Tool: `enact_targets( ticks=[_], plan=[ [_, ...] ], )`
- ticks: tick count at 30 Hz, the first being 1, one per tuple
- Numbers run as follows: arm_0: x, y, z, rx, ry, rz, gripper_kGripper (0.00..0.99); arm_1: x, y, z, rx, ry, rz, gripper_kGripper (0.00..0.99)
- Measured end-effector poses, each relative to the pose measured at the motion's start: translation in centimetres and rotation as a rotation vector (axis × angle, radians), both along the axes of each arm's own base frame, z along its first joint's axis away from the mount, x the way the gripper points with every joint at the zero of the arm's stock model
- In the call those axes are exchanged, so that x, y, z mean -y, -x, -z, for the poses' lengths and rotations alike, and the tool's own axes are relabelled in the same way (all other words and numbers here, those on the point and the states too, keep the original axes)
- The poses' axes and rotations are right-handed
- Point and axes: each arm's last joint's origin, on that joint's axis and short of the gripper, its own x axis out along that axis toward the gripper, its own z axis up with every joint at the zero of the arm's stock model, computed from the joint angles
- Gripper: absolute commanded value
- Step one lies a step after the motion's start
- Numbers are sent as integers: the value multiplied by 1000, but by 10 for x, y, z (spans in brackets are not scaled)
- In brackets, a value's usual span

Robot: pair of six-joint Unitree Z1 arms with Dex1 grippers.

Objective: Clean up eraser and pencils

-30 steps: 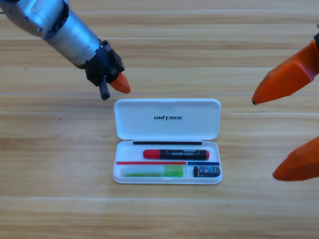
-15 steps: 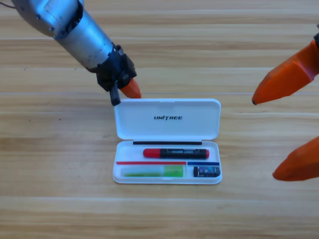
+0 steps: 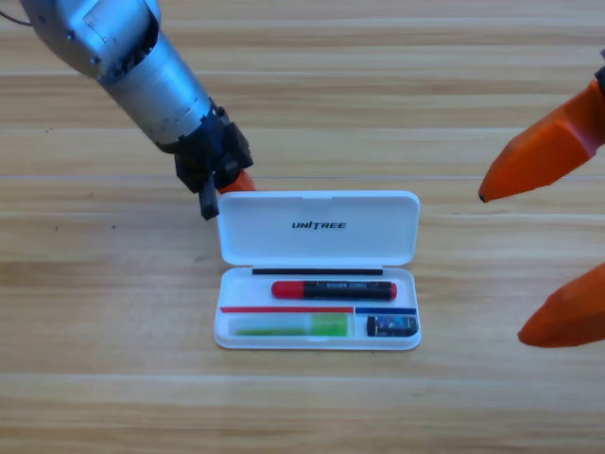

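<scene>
A white case (image 3: 318,227) lies open near the middle of the wooden worktop (image 3: 95,378), its lid folded back flat toward the far edge. The lid's inside bears dark "UNITREE" lettering. The worktop's planks run left to right.

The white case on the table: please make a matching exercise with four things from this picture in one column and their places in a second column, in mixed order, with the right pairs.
Things:
1. red marker
2. green pen
3. eraser
4. left hand

Places:
A. lower right compartment of the white case
B. at the upper left corner of the open lid
C. long upper compartment, just below the lid
D. lower left compartment

Pairs: 1-C, 2-D, 3-A, 4-B
</scene>
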Motion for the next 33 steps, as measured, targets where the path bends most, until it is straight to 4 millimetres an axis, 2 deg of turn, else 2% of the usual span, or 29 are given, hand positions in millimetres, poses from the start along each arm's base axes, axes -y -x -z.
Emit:
enact_targets(
  ticks=[11,22,33],
  plan=[
    [7,13,0,-47,-29,29,0,0,0,0,0,0,0,943],
    [19,37,-21,-36,-19,78,0,0,0,0,0,0,0,943],
    [31,46,-20,-36,-25,97,0,0,0,0,0,0,0,943]
  ],
)
